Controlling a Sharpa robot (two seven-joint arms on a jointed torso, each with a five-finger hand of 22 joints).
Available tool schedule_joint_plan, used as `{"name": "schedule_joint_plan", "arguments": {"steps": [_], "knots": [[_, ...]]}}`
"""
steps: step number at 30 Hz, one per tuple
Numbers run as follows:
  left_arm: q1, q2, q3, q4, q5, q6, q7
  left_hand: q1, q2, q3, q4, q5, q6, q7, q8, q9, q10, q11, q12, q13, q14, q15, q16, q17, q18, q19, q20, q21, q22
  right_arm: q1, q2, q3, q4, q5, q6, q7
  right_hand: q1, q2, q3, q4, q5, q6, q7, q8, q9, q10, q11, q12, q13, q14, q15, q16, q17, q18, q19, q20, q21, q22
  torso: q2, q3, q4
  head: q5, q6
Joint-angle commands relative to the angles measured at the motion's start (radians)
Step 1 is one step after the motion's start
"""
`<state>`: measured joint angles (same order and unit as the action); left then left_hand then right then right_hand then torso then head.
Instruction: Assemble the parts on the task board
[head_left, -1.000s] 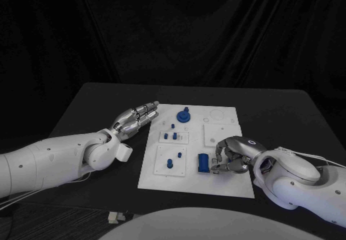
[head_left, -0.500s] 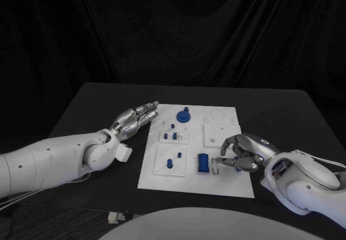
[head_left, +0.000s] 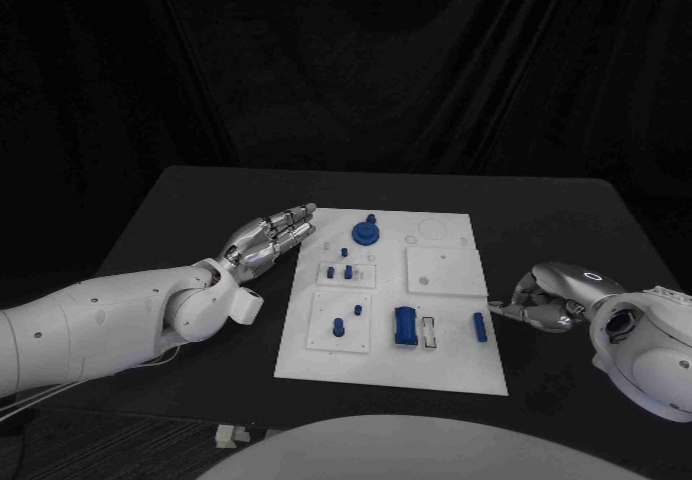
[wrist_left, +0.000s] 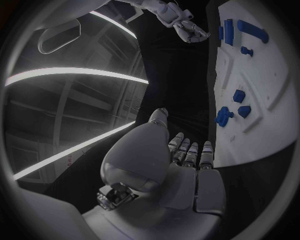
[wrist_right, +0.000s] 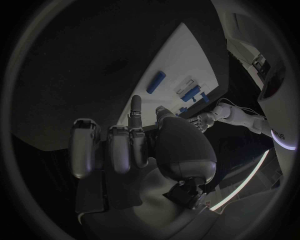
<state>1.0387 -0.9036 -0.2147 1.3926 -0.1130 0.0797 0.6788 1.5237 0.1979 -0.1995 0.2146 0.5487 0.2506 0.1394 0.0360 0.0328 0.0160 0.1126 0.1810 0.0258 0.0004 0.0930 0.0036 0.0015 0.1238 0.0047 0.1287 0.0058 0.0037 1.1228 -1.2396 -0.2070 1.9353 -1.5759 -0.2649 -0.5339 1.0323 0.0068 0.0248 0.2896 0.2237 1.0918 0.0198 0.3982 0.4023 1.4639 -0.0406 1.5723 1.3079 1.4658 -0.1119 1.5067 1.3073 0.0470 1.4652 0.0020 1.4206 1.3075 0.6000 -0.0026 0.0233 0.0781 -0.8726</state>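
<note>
The task board (head_left: 447, 375) lies in the middle of the table (head_left: 562, 215). On its far edge stands a round part (head_left: 366, 232). Nearer, on the board's left half, sit two small parts (head_left: 340, 271) side by side, and nearer still another small part (head_left: 339, 325). To the right of that lies a long part (head_left: 407, 325), and further right, near the board's right edge, a slim part (head_left: 479, 326). The left hand (head_left: 268, 238) is just beside the board's far left edge; the right hand (head_left: 552, 298) is off its right edge, near the slim part.
</note>
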Motion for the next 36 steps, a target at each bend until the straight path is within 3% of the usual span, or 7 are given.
{"name": "schedule_joint_plan", "arguments": {"steps": [1,7,10,13,19,26,36], "knots": [[-0.001,0.002,0.001,0.003,0.004,0.003,0.028,0.009,0.002,-0.001,-0.007,0.005,0.008,0.013,0.004,0.002,0.001,0.008,0.005,0.001,0.0,0.007,-0.004,-0.001,-0.019,-0.002,0.006,-0.003,0.001,0.003,0.004,0.0,-0.007,-0.058,0.129,-0.076,-0.002,-0.012,-0.009,-0.001,-0.009,0.012,0.0,-0.012,-0.006,0.107,-0.007,-0.001,0.263,0.072,-0.006,-0.004,0.082,-0.008,0.039,-0.005,-0.005,0.212,0.0,0.0001,0.0014,-0.004,0.0],[-0.001,0.001,0.001,0.003,0.004,0.001,0.028,0.009,0.002,-0.001,-0.007,0.005,0.008,0.013,0.004,0.002,0.001,0.008,0.005,0.001,0.0,0.007,-0.004,-0.001,-0.019,-0.002,0.006,-0.003,0.001,0.004,0.018,0.0,-0.021,-0.056,0.141,-0.08,0.01,-0.023,-0.008,-0.001,-0.013,0.034,-0.003,-0.026,-0.012,0.107,-0.009,-0.001,0.263,0.072,-0.007,-0.005,0.078,-0.008,0.038,-0.006,-0.007,0.212,-0.001,-0.0014,0.0026,-0.008,0.0],[-0.001,0.0,0.001,0.003,0.004,0.001,0.028,0.01,0.002,-0.001,-0.009,0.006,0.009,0.014,0.004,0.002,0.001,0.009,0.007,0.002,0.0,0.007,-0.004,-0.001,-0.019,-0.002,0.006,-0.003,0.001,0.004,0.031,0.0,-0.032,-0.036,0.153,-0.082,0.013,-0.025,-0.008,-0.002,-0.012,0.037,-0.003,-0.029,-0.013,0.107,-0.01,-0.001,0.263,0.072,-0.008,-0.006,0.077,-0.007,0.038,-0.007,-0.009,0.211,0.0,-0.0008,0.0005,-0.005,0.0],[-0.001,0.0,0.001,0.003,0.004,0.001,0.027,0.01,0.002,-0.001,-0.009,0.006,0.009,0.014,0.004,0.002,0.001,0.009,0.007,0.002,0.0,0.007,-0.004,-0.001,-0.019,-0.002,0.006,-0.003,0.001,0.004,0.047,0.0,-0.039,-0.024,0.161,-0.083,0.034,-0.041,-0.005,-0.004,-0.021,0.043,-0.003,-0.046,-0.018,0.107,-0.01,-0.001,0.263,0.071,-0.009,-0.007,0.074,-0.007,0.036,-0.008,-0.012,0.21,0.0,-0.0004,-0.0011,-0.005,0.0],[-0.001,0.002,0.001,0.002,0.004,0.003,0.026,0.01,0.002,-0.001,-0.01,0.006,0.01,0.015,0.005,0.002,0.002,0.009,0.008,0.002,0.0,0.008,-0.004,-0.001,-0.019,-0.002,0.007,-0.003,0.001,0.004,0.072,0.0,-0.041,0.008,0.139,-0.08,-0.028,-0.039,-0.012,0.004,-0.072,0.061,-0.002,-0.076,-0.026,0.107,-0.009,-0.001,0.263,0.071,-0.007,-0.008,0.073,-0.007,0.036,-0.007,-0.013,0.21,0.001,0.0001,0.0005,-0.008,0.0],[-0.001,0.001,0.001,0.001,0.004,0.004,0.025,0.01,0.002,-0.001,-0.01,0.006,0.01,0.015,0.005,0.002,0.002,0.009,0.008,0.002,0.0,0.008,-0.004,-0.001,-0.019,-0.002,0.007,-0.003,0.001,0.004,0.084,0.0,-0.029,0.04,0.097,-0.077,-0.049,-0.03,-0.005,0.004,-0.089,0.103,-0.013,-0.068,-0.008,0.107,-0.018,-0.001,0.263,0.073,-0.012,-0.005,0.08,-0.008,0.039,-0.011,-0.007,0.212,0.0,-0.0002,0.0003,-0.008,0.0],[-0.001,0.004,0.001,-0.001,0.004,0.005,0.025,0.01,0.002,0.0,-0.011,0.006,0.01,0.016,0.005,0.002,0.002,0.011,0.008,0.002,0.0,0.009,-0.004,-0.001,-0.019,-0.002,0.007,-0.003,0.0,0.003,0.117,0.0,-0.045,0.143,0.105,-0.08,-0.041,-0.024,0.002,-0.002,-0.09,0.12,-0.025,-0.051,0.031,0.107,-0.029,-0.001,0.263,0.073,-0.02,-0.004,0.082,-0.008,0.04,-0.018,-0.005,0.212,0.0,-0.0001,0.0001,-0.013,0.0]]}}
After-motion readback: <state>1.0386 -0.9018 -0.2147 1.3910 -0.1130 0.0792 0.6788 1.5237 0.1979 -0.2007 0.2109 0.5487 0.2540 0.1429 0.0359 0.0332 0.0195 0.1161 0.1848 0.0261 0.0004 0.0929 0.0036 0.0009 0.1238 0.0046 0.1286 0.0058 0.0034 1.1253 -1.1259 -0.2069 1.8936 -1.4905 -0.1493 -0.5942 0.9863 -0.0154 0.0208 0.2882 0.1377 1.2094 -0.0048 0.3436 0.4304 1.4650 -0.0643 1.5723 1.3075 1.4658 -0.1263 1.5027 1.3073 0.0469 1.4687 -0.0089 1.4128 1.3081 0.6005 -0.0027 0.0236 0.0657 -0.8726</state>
